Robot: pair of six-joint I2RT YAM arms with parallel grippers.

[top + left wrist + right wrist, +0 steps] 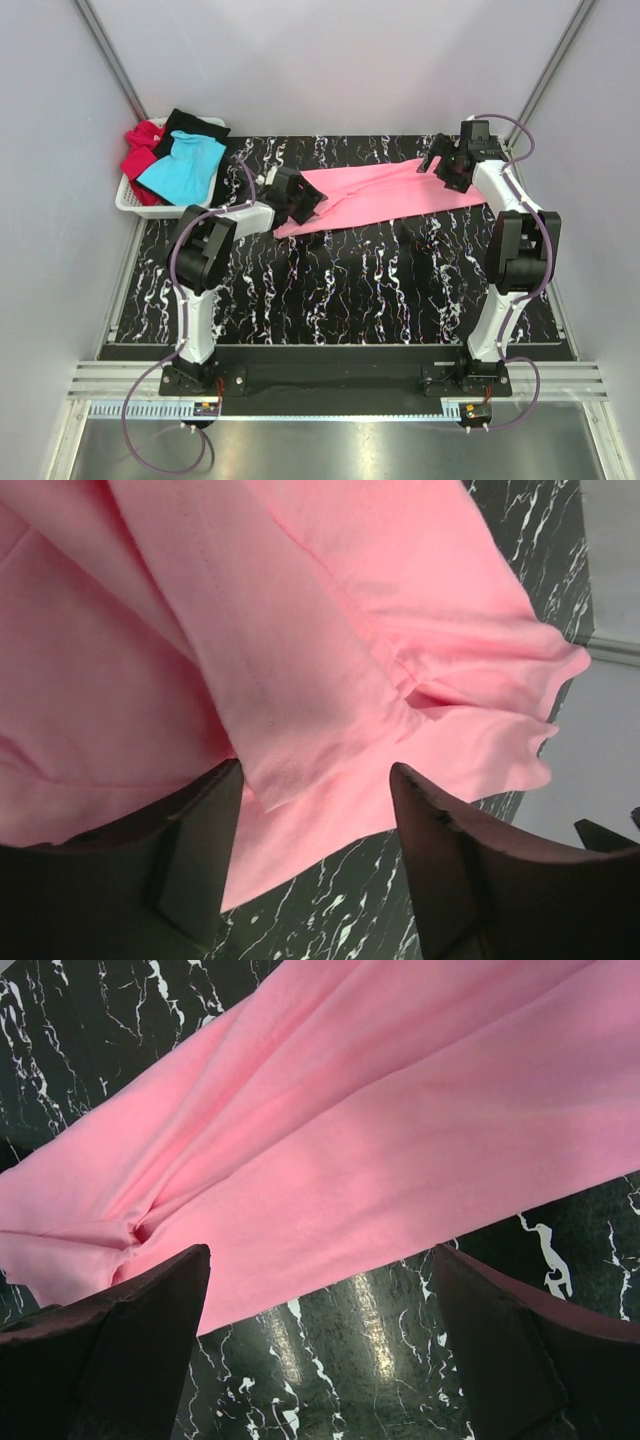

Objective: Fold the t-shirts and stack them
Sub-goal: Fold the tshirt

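Jaws on my left arm point(215, 245) stand wide open, the two dark fingers point(190, 870) well apart and holding nothing; a folded edge of the pink shirt point(390, 190) reaches down between them in the left wrist view, but neither finger presses on it. On my right arm point(520, 240) the jaws are wide too, also with nothing in them, and its fingers point(520, 1360) frame a bare stretch of the black marbled surface point(350, 290), with the pink cloth just beyond their tips. From the overhead camera I see the pink shirt lying as a long, creased band across the far half of the surface, its left end by the left jaws and its right end by the right jaws. I cannot tell whether any part of it is lifted off the surface. At the far left corner sits a white basket point(130, 200) holding the red shirt point(140, 152), the black shirt point(195, 125) and the turquoise shirt point(185, 167), heaped loosely, with the turquoise one uppermost and draped over the basket's near rim.
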